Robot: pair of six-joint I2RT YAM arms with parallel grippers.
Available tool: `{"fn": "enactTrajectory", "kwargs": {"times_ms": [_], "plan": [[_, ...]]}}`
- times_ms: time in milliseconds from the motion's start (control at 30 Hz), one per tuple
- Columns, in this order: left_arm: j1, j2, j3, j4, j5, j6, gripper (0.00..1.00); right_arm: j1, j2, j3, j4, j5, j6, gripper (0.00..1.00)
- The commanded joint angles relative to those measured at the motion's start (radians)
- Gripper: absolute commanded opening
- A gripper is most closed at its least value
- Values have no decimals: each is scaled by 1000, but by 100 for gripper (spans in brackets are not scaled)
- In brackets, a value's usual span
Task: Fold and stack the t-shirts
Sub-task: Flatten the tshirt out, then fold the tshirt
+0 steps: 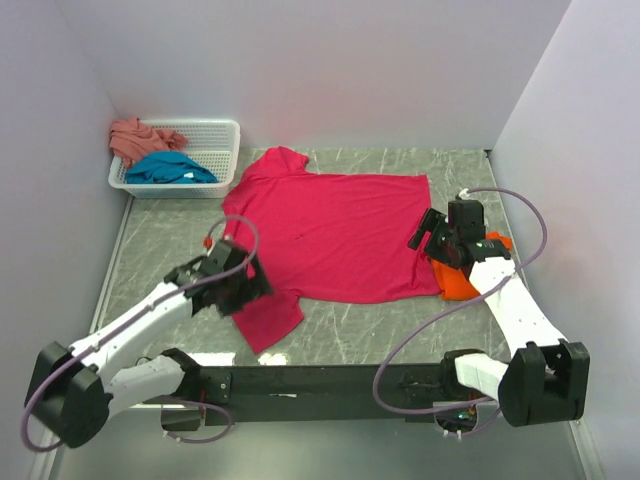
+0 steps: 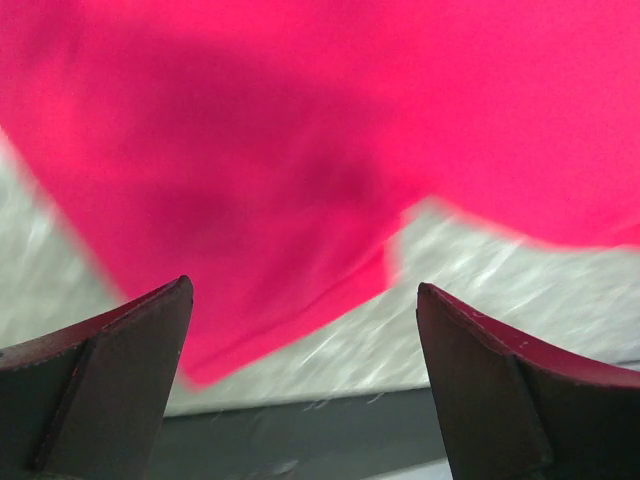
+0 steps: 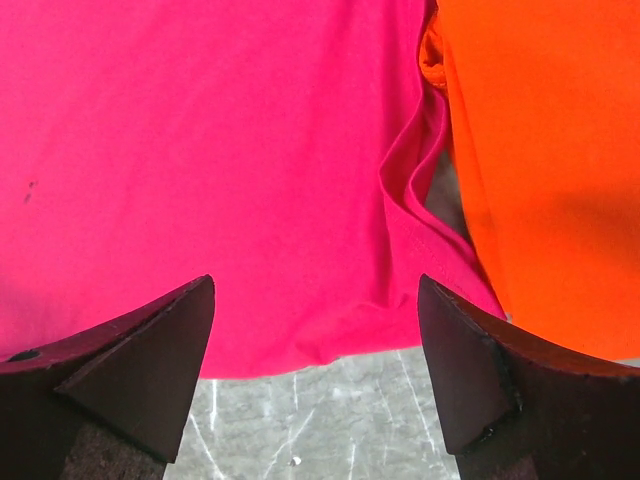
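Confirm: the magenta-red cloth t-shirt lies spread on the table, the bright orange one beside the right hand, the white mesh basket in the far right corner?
No. The white plastic mesh basket sits in the far left corner; the top external view shows it. The magenta-red cloth t-shirt does lie spread on the table, the bright orange cloth t-shirt beside the right hand.

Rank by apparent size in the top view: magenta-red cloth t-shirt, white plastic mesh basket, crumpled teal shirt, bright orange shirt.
1. Magenta-red cloth t-shirt.
2. White plastic mesh basket.
3. Crumpled teal shirt and bright orange shirt look alike; the right arm hides part of the orange one, so unranked.
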Motion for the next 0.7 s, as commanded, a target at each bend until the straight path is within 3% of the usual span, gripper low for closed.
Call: {"fn": "enactTrajectory", "kwargs": {"times_ms": [0, 133, 200, 533, 633, 667], "plan": [[-23, -84, -133, -45, 79, -109, 99, -1, -43, -4, 27, 7, 16, 88], [-69, -129, -213, -55, 150, -161, 93, -2, -32, -7, 19, 13, 16, 87], [-99, -126, -235, -70, 149, -175, 85, -1, -31, -12, 24, 16, 19, 87], [-175, 1, -256, -65, 161, -170, 61, -2, 14, -9, 12, 36, 35, 86], [-175, 50, -241, -67, 94, -176, 49, -1, 5, -23, 19, 36, 39, 85], [-175, 64, -232, -58, 78, -178, 40, -2, -1, -26, 18, 36, 41, 84]]}}
